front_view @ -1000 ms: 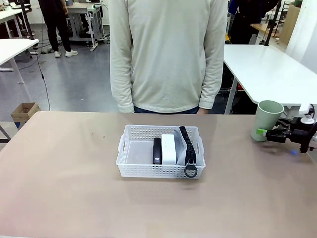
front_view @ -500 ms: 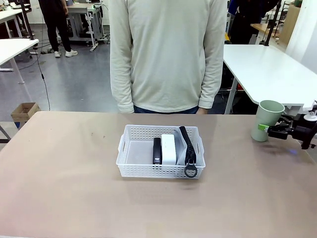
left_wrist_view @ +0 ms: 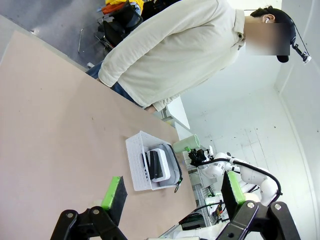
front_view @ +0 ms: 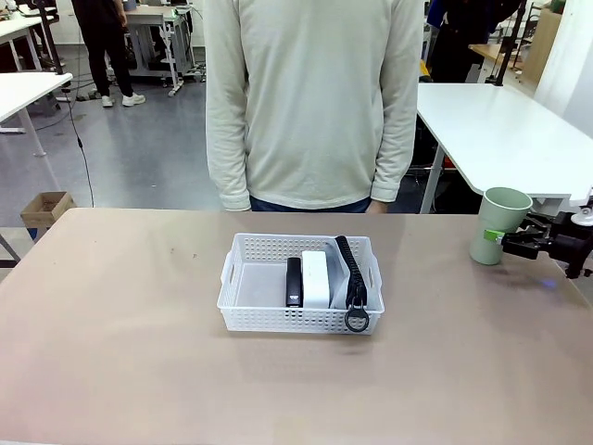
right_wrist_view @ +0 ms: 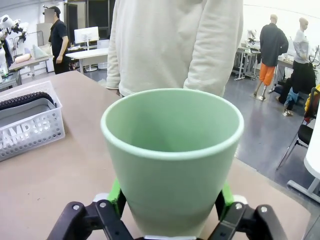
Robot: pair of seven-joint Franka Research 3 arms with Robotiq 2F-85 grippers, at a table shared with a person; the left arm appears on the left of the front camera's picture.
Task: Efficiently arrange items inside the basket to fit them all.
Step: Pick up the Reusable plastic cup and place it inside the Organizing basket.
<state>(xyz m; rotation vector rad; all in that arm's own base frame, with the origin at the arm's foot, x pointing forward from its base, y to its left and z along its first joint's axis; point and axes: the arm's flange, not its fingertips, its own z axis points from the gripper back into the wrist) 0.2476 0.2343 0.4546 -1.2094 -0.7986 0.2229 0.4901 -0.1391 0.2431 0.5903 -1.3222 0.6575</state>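
The white lattice basket (front_view: pixel 243 295) stands mid-table with the black stapler (front_view: pixel 294 281), the white block (front_view: pixel 315 278) and the grey pouch (front_view: pixel 350 271) side by side in its right half. The pouch stands on edge and its ring pull (front_view: pixel 356 320) hangs over the near rim. Upright at the table's right edge is the pale green cup (front_view: pixel 498 225), with my right gripper (front_view: pixel 505 240) shut on its lower part. Close up, green pads (right_wrist_view: pixel 116 194) press both sides of the cup (right_wrist_view: pixel 172 155). My left gripper (left_wrist_view: pixel 172 192) hangs open and empty, well away from the basket (left_wrist_view: pixel 136 167).
A person in a cream sweater (front_view: pixel 313 102) stands at the table's far edge behind the basket, arms down. The basket's left half is bare. Wide bare tabletop (front_view: pixel 120 324) lies left of and in front of the basket. White tables stand beyond.
My right gripper closed on the cup and rose slightly. The cup shifted very slightly, and the basket and its contents stayed put.
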